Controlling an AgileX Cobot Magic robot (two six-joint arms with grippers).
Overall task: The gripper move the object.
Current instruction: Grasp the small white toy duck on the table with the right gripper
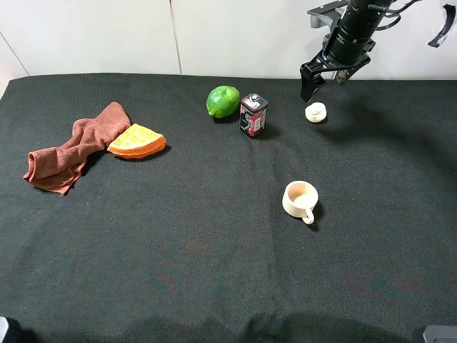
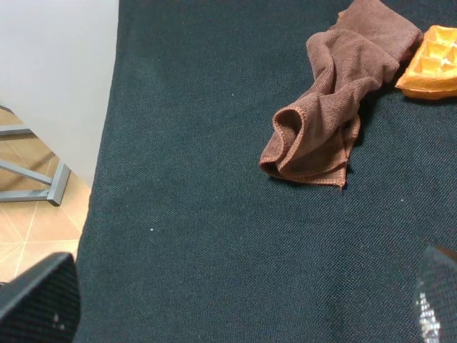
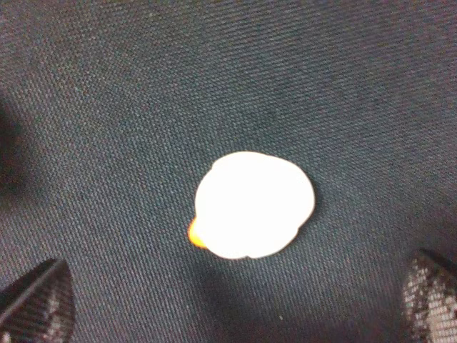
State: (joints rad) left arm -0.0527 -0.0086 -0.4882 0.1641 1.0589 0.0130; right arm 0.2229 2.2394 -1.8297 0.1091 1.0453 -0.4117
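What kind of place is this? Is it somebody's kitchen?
Probably a robot test room, not a kitchen. A black cloth-covered table sits by a plain white wall, the robot's right gripper hangs over the small white object, and a lime, can and mug lie scattered about.

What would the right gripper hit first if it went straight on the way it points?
Probably the garlic: it lies centred between the open fingers of the right gripper; distance unclear.

Centre frame, you see the object (image 3: pixel 253 205), a washed-out white lump with an orange speck at its edge, on dark woven cloth (image 3: pixel 143 86). The gripper (image 3: pixel 228 311) shows only its fingertips (image 3: pixel 36 304), in two corners, wide apart, not touching the lump.
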